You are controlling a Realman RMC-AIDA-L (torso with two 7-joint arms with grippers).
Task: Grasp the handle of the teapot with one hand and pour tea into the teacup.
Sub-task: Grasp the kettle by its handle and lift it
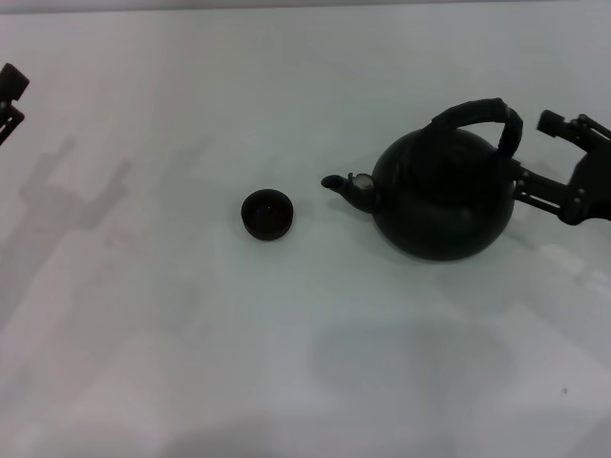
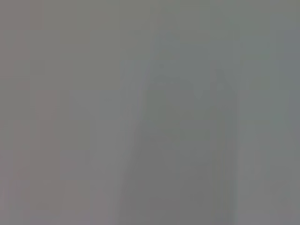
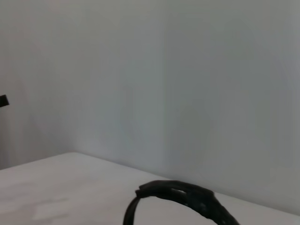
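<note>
The matte-black teapot (image 1: 442, 198) stands upright at the right of the white table, its spout (image 1: 346, 185) pointing left toward the teacup. The teacup (image 1: 266, 214) is small, dark and round, a short way left of the spout. The black arched handle (image 1: 474, 112) spans the pot's top; it also shows in the right wrist view (image 3: 187, 196). My right gripper (image 1: 533, 153) is just right of the pot at the handle's right end, its fingers (image 1: 563, 125) spread apart. My left gripper (image 1: 11, 93) is parked at the far left edge.
The white table (image 1: 172, 343) runs to a pale wall at the back. A faint oval shadow (image 1: 410, 363) lies in front of the teapot. The left wrist view shows only a grey blur.
</note>
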